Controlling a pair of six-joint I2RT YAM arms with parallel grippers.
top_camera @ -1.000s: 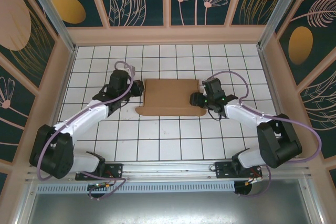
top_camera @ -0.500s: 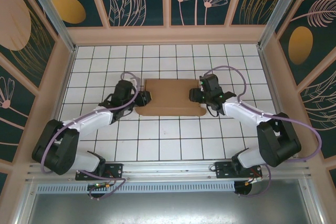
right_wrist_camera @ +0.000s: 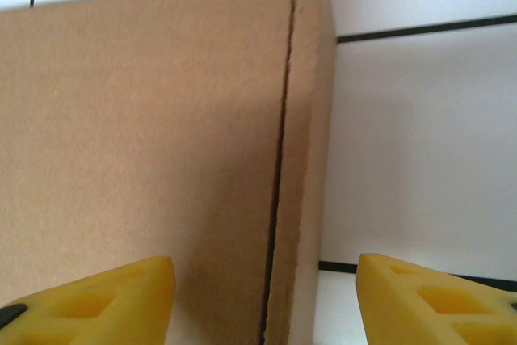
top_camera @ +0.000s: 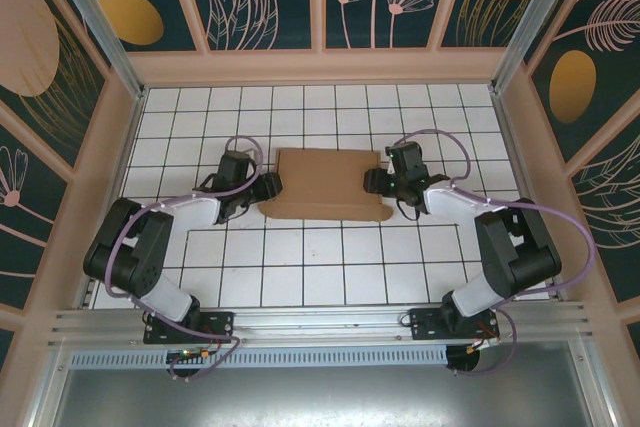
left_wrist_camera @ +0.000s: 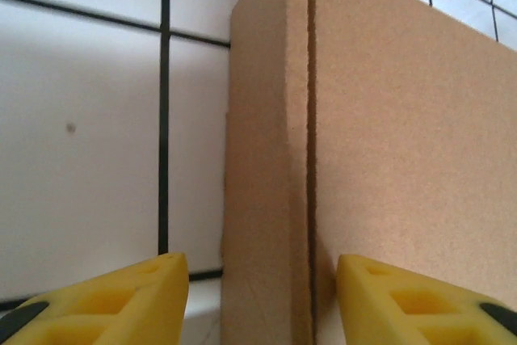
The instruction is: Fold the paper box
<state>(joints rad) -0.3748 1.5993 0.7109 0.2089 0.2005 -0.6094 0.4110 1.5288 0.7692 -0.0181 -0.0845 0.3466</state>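
Counter (top_camera: 300, 267): the paper box (top_camera: 325, 182) lies flat at centre, unmoved. My left hand (top_camera: 268, 185) has come down at its left edge and now stands parted astride it. My right hand (top_camera: 372, 183) stays parted astride the right edge.

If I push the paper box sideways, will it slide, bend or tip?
Probably slides rather than tips: the paper box lies flat and low on the tiled table. Likely light and fairly stiff, being cardboard, though the edge strip beside its seam may flex first.
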